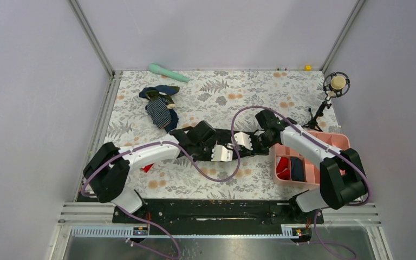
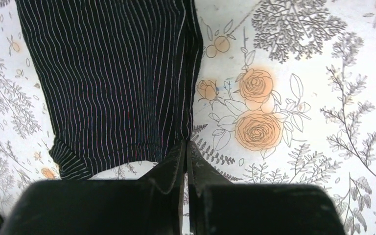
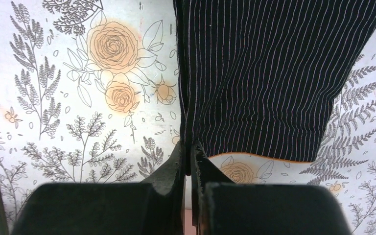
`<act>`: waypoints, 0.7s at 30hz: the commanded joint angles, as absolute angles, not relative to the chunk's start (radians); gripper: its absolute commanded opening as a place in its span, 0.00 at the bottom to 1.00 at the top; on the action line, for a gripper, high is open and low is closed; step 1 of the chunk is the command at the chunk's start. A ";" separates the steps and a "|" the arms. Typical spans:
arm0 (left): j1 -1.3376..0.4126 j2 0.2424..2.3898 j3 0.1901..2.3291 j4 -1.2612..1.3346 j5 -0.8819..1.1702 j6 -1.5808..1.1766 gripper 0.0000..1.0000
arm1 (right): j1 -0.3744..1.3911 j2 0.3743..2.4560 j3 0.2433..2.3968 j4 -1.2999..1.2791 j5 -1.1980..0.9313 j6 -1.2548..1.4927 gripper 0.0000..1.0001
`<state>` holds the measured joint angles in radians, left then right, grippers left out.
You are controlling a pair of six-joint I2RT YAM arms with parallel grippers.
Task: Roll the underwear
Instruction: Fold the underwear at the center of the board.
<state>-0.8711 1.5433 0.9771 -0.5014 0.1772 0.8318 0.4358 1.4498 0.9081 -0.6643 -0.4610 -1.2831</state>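
The underwear [image 1: 225, 135] is black fabric with thin pale pinstripes and an orange line along one hem. It lies spread on the floral mat between the two wrists. My left gripper [image 1: 223, 153] is shut, pinching a folded edge of the underwear [image 2: 112, 83] at its fingertips [image 2: 186, 145]. My right gripper [image 1: 242, 141] is shut too, pinching the folded edge of the underwear [image 3: 264, 73] at its fingertips [image 3: 190, 146]. In the top view the arms hide most of the garment.
A navy striped garment with olive trim [image 1: 160, 105] lies at the back left, a teal object [image 1: 168, 72] behind it. A pink tray [image 1: 333, 140] at the right holds a red roll [image 1: 283, 166] and a dark roll [image 1: 298, 169]. A microphone [image 1: 336, 84] stands at the back right.
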 commanded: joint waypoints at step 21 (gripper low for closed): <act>-0.628 1.808 1.439 -0.901 0.488 1.241 0.00 | 0.398 1.718 1.326 -1.052 -0.515 -1.181 0.00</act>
<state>-0.6651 1.7603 1.3411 -0.8684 0.4217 1.1610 0.4160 1.6562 1.2137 -0.9501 -0.4824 -1.1954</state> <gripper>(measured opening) 0.010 0.033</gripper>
